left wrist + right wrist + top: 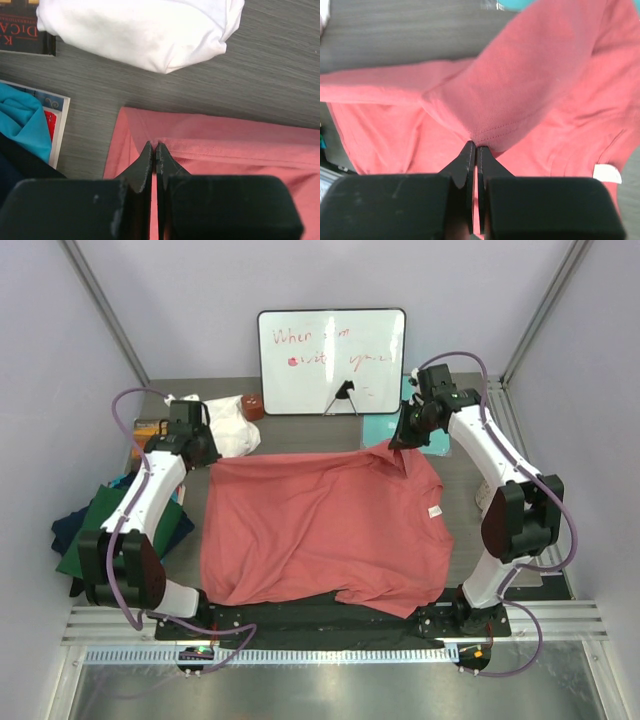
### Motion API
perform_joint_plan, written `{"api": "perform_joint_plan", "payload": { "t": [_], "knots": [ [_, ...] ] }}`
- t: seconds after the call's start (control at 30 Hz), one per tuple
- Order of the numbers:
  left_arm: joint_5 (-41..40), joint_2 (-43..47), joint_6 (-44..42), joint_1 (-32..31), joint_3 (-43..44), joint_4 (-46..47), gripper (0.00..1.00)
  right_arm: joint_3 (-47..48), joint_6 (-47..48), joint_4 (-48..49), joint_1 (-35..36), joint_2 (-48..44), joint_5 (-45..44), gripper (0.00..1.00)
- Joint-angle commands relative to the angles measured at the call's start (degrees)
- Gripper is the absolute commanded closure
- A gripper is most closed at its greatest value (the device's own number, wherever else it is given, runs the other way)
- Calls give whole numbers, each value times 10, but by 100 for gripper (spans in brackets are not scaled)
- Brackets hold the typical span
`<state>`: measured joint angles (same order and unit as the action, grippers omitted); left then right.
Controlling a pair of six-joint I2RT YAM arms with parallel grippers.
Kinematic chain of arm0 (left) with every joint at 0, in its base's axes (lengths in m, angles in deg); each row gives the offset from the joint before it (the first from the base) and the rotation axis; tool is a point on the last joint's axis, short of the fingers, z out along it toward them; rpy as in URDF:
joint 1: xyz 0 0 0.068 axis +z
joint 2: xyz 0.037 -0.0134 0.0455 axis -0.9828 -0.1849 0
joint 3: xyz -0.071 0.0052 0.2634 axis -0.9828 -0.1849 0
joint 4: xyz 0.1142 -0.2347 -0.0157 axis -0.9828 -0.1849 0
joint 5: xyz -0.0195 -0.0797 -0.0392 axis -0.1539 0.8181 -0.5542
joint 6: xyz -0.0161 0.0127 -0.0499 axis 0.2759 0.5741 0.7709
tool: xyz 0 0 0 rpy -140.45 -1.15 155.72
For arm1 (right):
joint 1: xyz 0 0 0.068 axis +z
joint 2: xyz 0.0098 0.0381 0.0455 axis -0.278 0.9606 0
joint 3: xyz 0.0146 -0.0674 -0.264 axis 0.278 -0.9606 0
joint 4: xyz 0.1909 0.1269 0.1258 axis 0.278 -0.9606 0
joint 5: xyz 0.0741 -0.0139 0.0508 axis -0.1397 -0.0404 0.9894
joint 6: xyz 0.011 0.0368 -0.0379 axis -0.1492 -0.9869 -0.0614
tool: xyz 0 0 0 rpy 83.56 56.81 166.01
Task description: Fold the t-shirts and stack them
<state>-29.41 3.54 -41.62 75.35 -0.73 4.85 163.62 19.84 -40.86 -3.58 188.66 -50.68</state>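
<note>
Held far corners of salmon-pink t-shirt (320, 530) clamped in left gripper (154, 150) and right gripper (474, 149); likely needed level, taut pull nearward.

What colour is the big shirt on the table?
Salmon pink; the shirt shows best from the top camera.

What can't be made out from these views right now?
Whiteboard writing, top view: too small and faint to read.
Dark t-shirts, top view: partly under the left arm; count unclear.
Teal mat, top view: mostly behind the right gripper and the salmon-pink t-shirt it holds.
Book title, left wrist view: cut off by the frame edge.
</note>
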Motion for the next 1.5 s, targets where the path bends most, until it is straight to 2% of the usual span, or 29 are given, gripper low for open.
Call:
{"api": "perform_joint_plan", "payload": {
  "t": [0.0,0.23,0.57,0.93,1.2,1.47],
  "knots": [
    [-8,41,7,4,-9,1,100,-44,-3,-5,9,-49,20,99],
    [-10,67,22,5,-35,-10,100,-112,-10,-6,22,-73,29,99],
    [-21,12,48,4,-38,-50,100,-130,-15,-11,34,-58,40,99],
    [-68,-100,65,4,40,-114,100,-134,-21,-9,50,-42,49,99],
    [-60,-117,59,4,43,-116,100,-152,-23,-8,63,-34,49,99],
    [-66,-166,51,4,123,-149,100,-136,-22,-10,65,-12,58,99]
  ]
}}
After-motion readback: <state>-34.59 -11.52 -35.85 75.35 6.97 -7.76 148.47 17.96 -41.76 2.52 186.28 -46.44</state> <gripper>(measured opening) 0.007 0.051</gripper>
